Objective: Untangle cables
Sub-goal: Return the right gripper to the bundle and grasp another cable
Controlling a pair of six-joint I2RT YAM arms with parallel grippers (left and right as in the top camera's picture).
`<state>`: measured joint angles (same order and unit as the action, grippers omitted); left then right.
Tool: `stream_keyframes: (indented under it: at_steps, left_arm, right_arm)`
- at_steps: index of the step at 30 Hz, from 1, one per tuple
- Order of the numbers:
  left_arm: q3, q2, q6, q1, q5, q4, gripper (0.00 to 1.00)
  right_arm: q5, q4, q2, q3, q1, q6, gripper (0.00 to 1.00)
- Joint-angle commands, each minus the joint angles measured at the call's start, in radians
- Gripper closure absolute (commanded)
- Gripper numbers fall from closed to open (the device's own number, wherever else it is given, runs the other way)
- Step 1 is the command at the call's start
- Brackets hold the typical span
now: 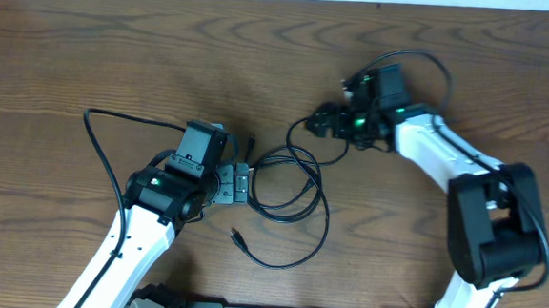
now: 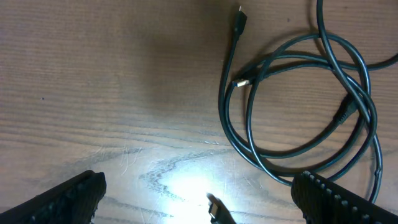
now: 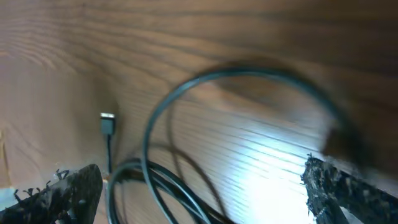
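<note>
The cables (image 1: 290,186) are thin black cords lying in overlapping loops at the table's middle. Loose plug ends lie at the front (image 1: 236,236) and the back left (image 1: 252,141). My left gripper (image 1: 241,183) is open at the loops' left edge. In the left wrist view the loops (image 2: 298,99) lie ahead to the right, and one plug (image 2: 217,208) lies between the open fingers (image 2: 205,205). My right gripper (image 1: 318,122) is open at the loops' far right end. In the right wrist view cable strands (image 3: 161,155) run between its open fingers (image 3: 205,193), and a plug (image 3: 107,123) lies to the left.
The wooden table (image 1: 89,57) stretches wide to the left and back. A thicker arm cable (image 1: 103,144) trails left of the left arm, and another (image 1: 433,63) arcs behind the right arm. The arm bases stand at the front edge.
</note>
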<state>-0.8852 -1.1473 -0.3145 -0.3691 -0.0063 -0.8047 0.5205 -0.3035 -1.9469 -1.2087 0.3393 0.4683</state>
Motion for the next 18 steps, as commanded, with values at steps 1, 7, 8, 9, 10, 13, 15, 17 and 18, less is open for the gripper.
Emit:
stream_keyframes:
  at_steps: [1,7,8,9,10,13,15,17,18]
  left_arm:
    - [-0.020,0.008,-0.005,0.004,-0.013,-0.002,0.00]
    - [-0.020,0.008,-0.005,0.004,-0.013,-0.002,0.00]
    - [-0.020,0.008,-0.005,0.004,-0.013,-0.002,0.00]
    - [-0.020,0.008,-0.005,0.004,-0.013,-0.002,0.01]
    - [-0.020,0.008,-0.005,0.004,-0.013,-0.002,0.00]
    - [-0.020,0.008,-0.005,0.004,-0.013,-0.002,0.00]
    - [-0.020,0.008,-0.005,0.004,-0.013,-0.002,0.01]
    - [-0.020,0.008,-0.005,0.004,-0.013,-0.002,0.01]
    - [-0.020,0.008,-0.005,0.004,-0.013,-0.002,0.00]
  right_arm:
    - [0.013,0.054,-0.045,0.003,0.069,0.101,0.01]
    - [0.014,0.156,-0.102,0.003,0.155,0.130,0.01]
    - [0.014,0.158,-0.105,0.003,0.164,0.132,0.01]
    - [0.014,0.161,-0.109,0.003,0.172,0.134,0.01]
    - [0.014,0.163,-0.109,0.003,0.179,0.134,0.01]
    - [0.014,0.168,-0.109,0.003,0.194,0.134,0.01]
    - [0.015,0.178,-0.109,0.003,0.201,0.134,0.09]
    - [0.014,0.186,-0.109,0.003,0.208,0.134,0.18]
    - [0.014,0.189,-0.109,0.003,0.212,0.133,0.22]
